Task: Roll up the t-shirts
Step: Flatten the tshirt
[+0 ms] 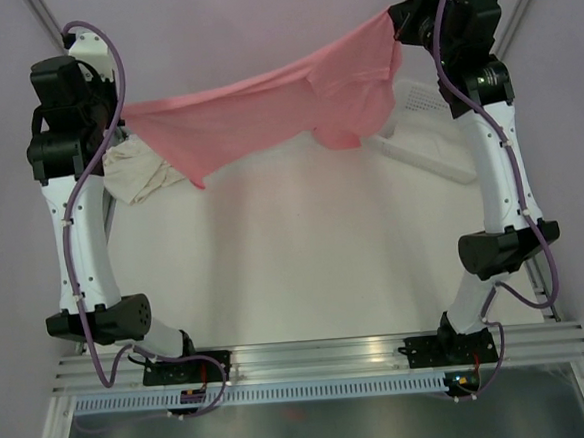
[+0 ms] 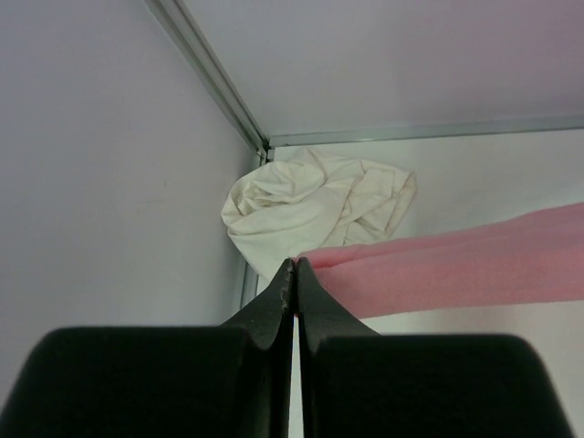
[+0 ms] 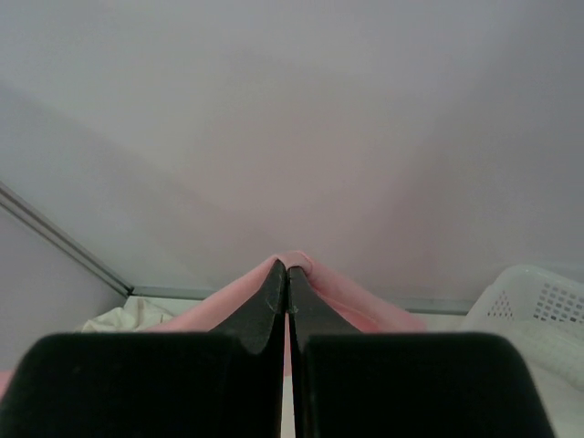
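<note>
The salmon pink t-shirt hangs stretched in the air between the two arms, over the far half of the table, and sags at its middle. The left gripper is clamped on one pink edge and the right gripper on the opposite one. From above, only the left fingertips are hidden by the wrist housing.

The cream t-shirt lies crumpled in the far left corner, partly covered by the pink cloth and the left arm. The white basket at far right is partly hidden behind the pink cloth.

The table is white and the walls are pale lilac. Aluminium rails run along the corners.
</note>
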Motion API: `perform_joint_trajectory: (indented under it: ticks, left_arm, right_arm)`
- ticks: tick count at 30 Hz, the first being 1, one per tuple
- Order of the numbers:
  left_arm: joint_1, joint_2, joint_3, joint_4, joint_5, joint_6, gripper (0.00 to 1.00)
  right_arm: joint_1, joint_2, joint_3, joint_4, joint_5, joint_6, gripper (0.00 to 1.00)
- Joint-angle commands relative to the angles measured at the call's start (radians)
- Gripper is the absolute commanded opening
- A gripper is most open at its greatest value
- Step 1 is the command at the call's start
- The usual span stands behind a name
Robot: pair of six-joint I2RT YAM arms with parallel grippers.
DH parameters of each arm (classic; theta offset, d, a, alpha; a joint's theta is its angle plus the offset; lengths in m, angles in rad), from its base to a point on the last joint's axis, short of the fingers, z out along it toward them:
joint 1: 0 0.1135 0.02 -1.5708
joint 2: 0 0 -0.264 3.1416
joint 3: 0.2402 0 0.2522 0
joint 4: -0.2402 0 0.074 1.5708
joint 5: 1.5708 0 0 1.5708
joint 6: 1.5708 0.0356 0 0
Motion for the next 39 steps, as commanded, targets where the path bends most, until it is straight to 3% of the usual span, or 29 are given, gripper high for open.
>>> perform_joint_trajectory:
  ticks: [1,6,10,13,17,23,28,34,39]
  left_arm:
    - [0.007,-0.005,0.015,0.064,0.012,-0.027,0.02]
    - [0.007,-0.014,-0.074,0.098,0.067,-0.007,0.02]
    - [0.007,-0.037,-0.182,0.136,0.081,0.006,0.02]
    - [0.007,-0.085,-0.289,0.155,0.096,0.017,0.02]
    - [0.005,-0.177,-0.482,0.156,0.069,0.039,0.02]
    - [0.007,-0.332,-0.766,0.078,-0.003,0.082,0.02]
    - [0.005,-0.424,-1.065,0.070,0.047,0.117,0.02]
    - [0.005,-0.455,-1.284,0.089,0.070,0.132,0.02]
    - [0.007,-0.453,-1.348,0.116,0.053,0.132,0.02]
  right_arm:
    - [-0.002,-0.032,-0.003,0.030,-0.020,-0.036,0.00]
    - [-0.002,-0.170,-0.222,0.041,-0.043,-0.079,0.00]
    - [-0.002,-0.352,-0.582,0.127,-0.083,-0.078,0.00]
    - [-0.002,-0.429,-0.733,0.138,-0.071,-0.072,0.00]
    - [-0.002,-0.572,-1.001,0.142,-0.072,-0.027,0.01]
    - [-0.002,-0.764,-1.276,0.043,-0.043,-0.009,0.00]
    - [-0.002,-0.906,-1.541,0.014,-0.071,0.088,0.00]
    - [-0.002,-0.986,-1.745,0.026,-0.143,0.206,0.00]
    - [-0.002,-1.023,-1.807,0.012,-0.120,0.220,0.00]
